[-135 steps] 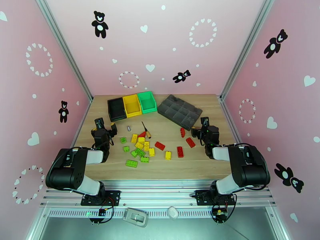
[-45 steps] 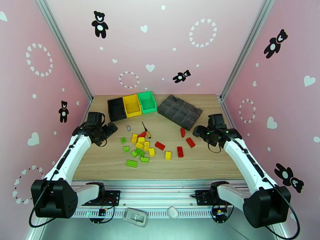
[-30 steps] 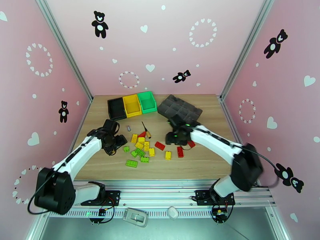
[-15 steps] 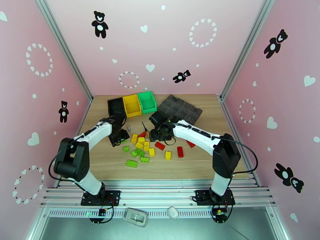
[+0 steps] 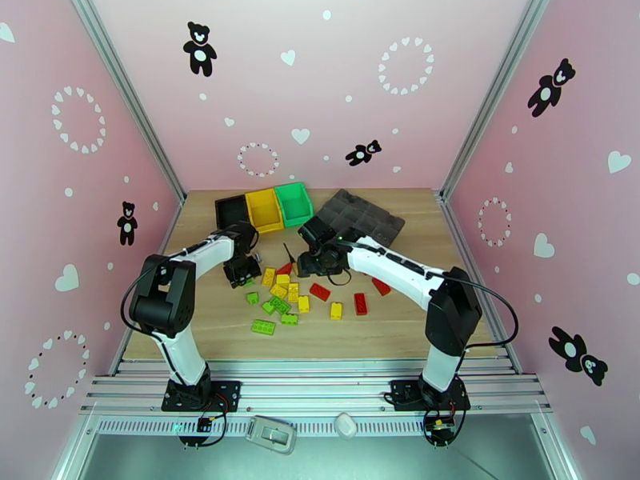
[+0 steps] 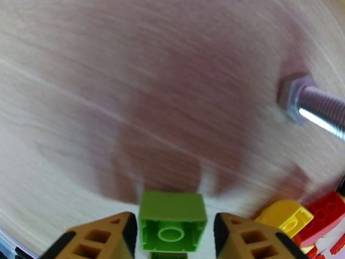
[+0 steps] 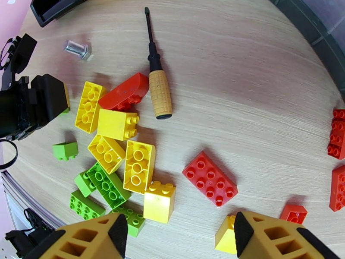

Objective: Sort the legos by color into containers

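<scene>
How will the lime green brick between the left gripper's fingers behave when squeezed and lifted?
The lime green brick looks like hard moulded plastic, so it should stay stiff. Its underside shows it is hollow, so probably light. Flat walls face the fingers of the left gripper, so it likely won't roll, though smooth plastic could slip.

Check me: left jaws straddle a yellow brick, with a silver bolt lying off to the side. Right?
Not quite. The left wrist view shows the brick between the jaws of the left gripper is lime green, not yellow. The silver bolt does lie off to the side.
</scene>
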### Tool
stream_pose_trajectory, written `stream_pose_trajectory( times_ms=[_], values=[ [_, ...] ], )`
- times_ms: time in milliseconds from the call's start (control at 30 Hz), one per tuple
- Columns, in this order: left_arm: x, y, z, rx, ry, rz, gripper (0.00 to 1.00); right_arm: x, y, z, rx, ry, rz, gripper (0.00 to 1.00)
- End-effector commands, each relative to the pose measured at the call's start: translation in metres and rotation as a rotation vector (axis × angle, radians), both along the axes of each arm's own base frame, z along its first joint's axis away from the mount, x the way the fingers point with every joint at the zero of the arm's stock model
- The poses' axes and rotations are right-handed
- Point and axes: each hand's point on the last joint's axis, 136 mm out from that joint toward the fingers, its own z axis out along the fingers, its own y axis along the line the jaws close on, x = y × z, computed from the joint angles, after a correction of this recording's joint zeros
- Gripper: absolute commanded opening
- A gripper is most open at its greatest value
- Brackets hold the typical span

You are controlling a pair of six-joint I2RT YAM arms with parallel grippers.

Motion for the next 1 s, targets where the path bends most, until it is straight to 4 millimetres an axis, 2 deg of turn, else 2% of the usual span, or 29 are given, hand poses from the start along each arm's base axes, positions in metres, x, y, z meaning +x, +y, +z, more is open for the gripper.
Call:
stream_pose_trajectory(
  times_ms=[0, 100, 233, 300, 467, 633, 833, 967],
  values=[
    [0.006, 0.002, 0.003, 0.022, -0.009, -0.015, 0.46, 0.011, 0.004, 0.007, 0.032, -0.011, -0.009, 0.68],
    [0.004, 0.001, 0.002, 0.016, -0.006, -0.017, 0.40, 0.016, 0.008, 0.010, 0.072, -0.011, -0.014, 0.61],
    [0.002, 0.000, 0.005, 0.009, -0.008, -0.021, 0.33, 0.023, 0.010, 0.014, 0.108, -0.014, -0.025, 0.59],
    [0.001, 0.000, 0.012, 0.002, -0.020, -0.022, 0.30, 0.028, 0.012, 0.017, 0.111, -0.030, -0.016, 0.58],
    [-0.002, 0.001, 0.049, -0.016, -0.101, -0.013, 0.30, 0.035, 0.024, 0.028, 0.154, -0.073, 0.024, 0.57],
    [0.000, 0.005, 0.089, -0.070, -0.214, 0.016, 0.30, 0.035, 0.056, 0.037, 0.282, -0.020, 0.121, 0.57],
    [0.030, 0.027, 0.123, -0.158, -0.325, 0.105, 0.30, 0.049, 0.093, 0.044, 0.406, 0.015, 0.168, 0.57],
    [0.065, 0.045, 0.137, -0.185, -0.370, 0.158, 0.30, 0.061, 0.109, 0.047, 0.438, 0.024, 0.188, 0.57]
  ],
)
